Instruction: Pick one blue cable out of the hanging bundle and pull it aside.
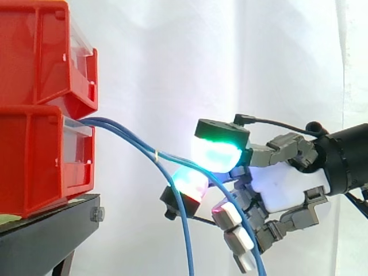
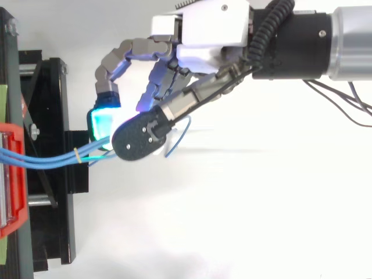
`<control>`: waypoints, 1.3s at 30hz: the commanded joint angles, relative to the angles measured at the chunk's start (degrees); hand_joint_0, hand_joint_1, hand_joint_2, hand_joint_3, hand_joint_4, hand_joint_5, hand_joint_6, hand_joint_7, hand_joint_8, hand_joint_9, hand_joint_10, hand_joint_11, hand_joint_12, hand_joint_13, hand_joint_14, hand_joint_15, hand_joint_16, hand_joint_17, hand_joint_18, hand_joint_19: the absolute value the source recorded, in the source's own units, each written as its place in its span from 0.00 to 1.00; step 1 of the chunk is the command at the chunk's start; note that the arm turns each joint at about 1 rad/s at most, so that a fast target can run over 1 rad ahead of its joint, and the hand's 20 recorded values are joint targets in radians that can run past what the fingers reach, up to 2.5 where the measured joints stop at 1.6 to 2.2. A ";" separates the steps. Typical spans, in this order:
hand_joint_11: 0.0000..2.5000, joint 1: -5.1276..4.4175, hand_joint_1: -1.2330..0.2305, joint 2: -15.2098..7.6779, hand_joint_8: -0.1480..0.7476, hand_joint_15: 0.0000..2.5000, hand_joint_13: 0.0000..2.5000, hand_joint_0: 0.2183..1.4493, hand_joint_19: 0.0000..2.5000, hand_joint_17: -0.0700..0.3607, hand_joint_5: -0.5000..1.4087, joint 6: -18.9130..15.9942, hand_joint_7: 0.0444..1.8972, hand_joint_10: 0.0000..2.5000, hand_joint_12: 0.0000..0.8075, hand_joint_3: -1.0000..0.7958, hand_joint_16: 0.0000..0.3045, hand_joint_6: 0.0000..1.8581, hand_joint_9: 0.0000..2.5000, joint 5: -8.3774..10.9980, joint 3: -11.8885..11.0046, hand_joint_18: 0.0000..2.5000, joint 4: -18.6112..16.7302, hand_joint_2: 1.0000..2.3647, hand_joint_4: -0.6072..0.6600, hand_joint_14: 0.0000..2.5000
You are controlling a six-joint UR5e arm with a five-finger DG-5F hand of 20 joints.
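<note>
We saw a white curtain [image 1: 172,69] behind everything. At the left of the side view stood two stacked red bins [image 1: 40,115] on a black stand [image 1: 46,230]. The arm [image 2: 349,40] reached in from the right, and its hand [image 1: 284,190] was held out beyond the bins' front, well apart from them. A bundle [image 1: 123,135] of blue cables came out of the lower bin's front and arced right and downward, bound by a thin pale tie [image 2: 77,154] partway along. Past the tie the strands split: one cable [image 1: 175,158] ran between two glowing pads [image 1: 215,152], a green one above and a cyan-and-pink one below, and the hand appeared to pinch it there. That cable then dropped away under the palm. Another strand [image 1: 185,236] hung free, passing just beside the lower pad and down out of the frame. The hand's other fingers were curled below the palm with nothing in them.
</note>
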State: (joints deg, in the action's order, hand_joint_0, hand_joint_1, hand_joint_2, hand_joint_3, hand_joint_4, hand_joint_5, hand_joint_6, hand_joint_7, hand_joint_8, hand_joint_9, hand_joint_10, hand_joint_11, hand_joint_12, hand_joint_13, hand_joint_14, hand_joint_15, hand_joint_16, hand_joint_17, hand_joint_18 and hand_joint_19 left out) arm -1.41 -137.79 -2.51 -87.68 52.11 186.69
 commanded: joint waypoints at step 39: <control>0.32 -4.65 0.49 -0.20 0.44 0.34 0.56 0.21 0.22 0.44 0.20 -0.04 0.43 0.01 0.35 0.28 0.17 0.47 0.53 6.55 6.69 0.39 -14.78 0.00 0.47 0.01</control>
State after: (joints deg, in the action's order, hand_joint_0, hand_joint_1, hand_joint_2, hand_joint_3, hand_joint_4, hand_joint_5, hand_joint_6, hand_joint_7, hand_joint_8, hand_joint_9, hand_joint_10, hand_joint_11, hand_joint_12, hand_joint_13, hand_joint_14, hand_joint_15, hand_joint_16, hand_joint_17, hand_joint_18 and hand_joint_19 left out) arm -5.81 -137.92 -2.56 -81.95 57.67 174.12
